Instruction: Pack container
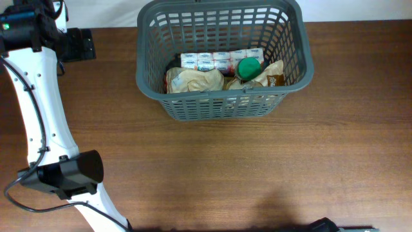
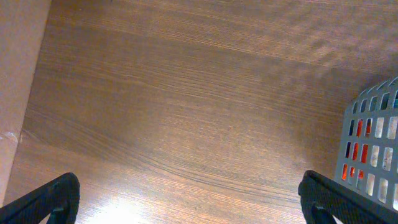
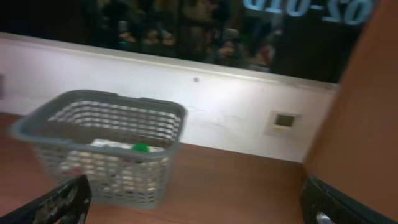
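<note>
The container, a dark grey slotted basket point(image 1: 222, 106), stands at the far middle of the wooden table. Inside lie a white pack of small cups point(image 1: 219, 60), a green-lidded jar point(image 1: 248, 67) and beige bags point(image 1: 193, 80). A corner of the basket shows in the left wrist view point(image 2: 373, 149), and the whole basket shows in the right wrist view point(image 3: 102, 146). My left gripper point(image 2: 186, 208) is open and empty over bare table left of the basket. My right gripper point(image 3: 196, 208) is open and empty, well away from the basket.
The left arm's white links point(image 1: 38, 103) and dark joint point(image 1: 67, 173) run along the table's left side. A white wall point(image 3: 236, 118) stands behind the table. The right arm barely shows at the bottom edge point(image 1: 322, 225).
</note>
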Tool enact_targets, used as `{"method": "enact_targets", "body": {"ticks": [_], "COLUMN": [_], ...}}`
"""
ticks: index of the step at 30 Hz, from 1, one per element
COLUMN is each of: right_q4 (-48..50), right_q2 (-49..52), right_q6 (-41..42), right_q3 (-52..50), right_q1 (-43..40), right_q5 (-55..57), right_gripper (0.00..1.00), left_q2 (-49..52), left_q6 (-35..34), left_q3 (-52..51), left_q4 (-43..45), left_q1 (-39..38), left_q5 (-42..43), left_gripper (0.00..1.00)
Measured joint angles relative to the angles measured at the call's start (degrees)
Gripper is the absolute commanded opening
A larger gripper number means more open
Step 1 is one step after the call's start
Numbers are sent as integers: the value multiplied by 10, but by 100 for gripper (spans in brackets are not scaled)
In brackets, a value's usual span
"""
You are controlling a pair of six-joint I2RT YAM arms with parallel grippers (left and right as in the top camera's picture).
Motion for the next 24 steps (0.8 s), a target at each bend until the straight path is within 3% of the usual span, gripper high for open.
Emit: {"method": "enact_targets", "body": {"ticks": [17, 24], "right_q4": [-14, 94], "right_q2": [0, -24], "right_q6": [1, 2], "right_q3": [-11, -178], "right_q1": [0, -89], "right_q5": [-72, -86], "right_gripper": [99, 99], "left_q2": [0, 0], "left_q6": [0, 0], "left_q3": [0, 0], "left_q4": [0, 0], "left_q1": [0, 0], "left_q5": [0, 0], "left_gripper": [99, 99]}}
